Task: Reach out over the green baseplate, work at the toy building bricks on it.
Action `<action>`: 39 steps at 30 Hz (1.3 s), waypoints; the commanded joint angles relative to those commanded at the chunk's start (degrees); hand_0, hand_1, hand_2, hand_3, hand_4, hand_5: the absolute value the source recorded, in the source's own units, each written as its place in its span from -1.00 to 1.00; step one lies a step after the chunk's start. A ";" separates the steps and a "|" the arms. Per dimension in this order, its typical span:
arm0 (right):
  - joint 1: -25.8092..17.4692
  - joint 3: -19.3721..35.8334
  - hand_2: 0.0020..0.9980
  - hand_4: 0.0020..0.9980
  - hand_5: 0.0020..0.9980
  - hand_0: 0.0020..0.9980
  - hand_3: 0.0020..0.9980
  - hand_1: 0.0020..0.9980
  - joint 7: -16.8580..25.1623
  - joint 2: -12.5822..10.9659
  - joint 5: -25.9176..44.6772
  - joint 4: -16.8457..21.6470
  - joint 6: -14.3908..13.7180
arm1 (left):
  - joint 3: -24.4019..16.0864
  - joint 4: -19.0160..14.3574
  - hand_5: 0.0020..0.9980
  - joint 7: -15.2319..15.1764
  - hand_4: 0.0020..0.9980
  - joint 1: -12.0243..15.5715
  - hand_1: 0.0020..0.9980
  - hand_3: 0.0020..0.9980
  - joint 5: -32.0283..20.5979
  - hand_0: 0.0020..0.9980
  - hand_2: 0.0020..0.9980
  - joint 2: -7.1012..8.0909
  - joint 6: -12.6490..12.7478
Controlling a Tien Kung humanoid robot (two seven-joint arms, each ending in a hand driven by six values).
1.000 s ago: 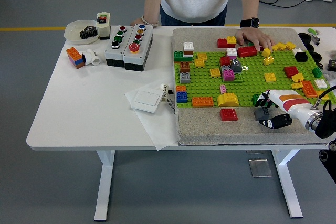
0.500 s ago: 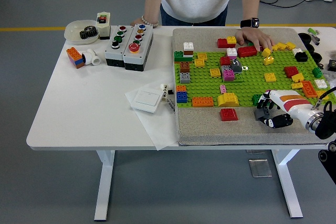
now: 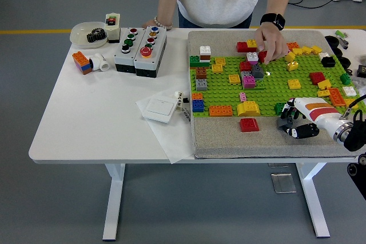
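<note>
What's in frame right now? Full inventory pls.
Baseplate: 1, green, on grey mat, right half of table.
Mat: 1, grey, under baseplate.
Bricks: many, mixed colours, on baseplate; one red brick and one dark grey brick on mat at near edge.
Button boxes: 2, grey, far left-centre.
Bowl: 1, white, holds a dark gear, far left.
Switch: 1, white, on paper, centre.
Table: 1, white.
Person's hand: reaching at bricks, far edge.
Right hand: fingers curled, baseplate's near right corner.

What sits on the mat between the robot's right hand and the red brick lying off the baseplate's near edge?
In the head view, a dark grey brick, at the right hand's fingertips; then bare grey mat up to the loose red brick. The green baseplate edge runs just above.
</note>
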 joint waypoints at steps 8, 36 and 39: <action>-0.24 0.30 0.02 0.47 -0.83 -0.17 0.01 -0.08 -0.06 -0.43 0.00 1.57 -0.02 | 0.08 0.02 0.31 -0.05 0.35 -0.03 0.63 0.33 -0.10 0.64 0.65 0.04 -0.05; 4.83 -3.44 0.02 0.44 -0.85 -0.17 0.02 -0.08 0.26 -1.62 0.00 2.94 -3.00 | 0.26 -0.03 0.30 -0.12 0.35 -0.10 0.63 0.33 -0.42 0.63 0.65 0.09 -0.04; 6.14 -4.36 0.02 0.44 -0.86 -0.16 0.02 -0.08 0.57 -1.36 0.00 1.06 -4.00 | 0.19 -0.04 0.30 -0.07 0.35 -0.16 0.63 0.33 -0.34 0.63 0.65 0.08 -0.01</action>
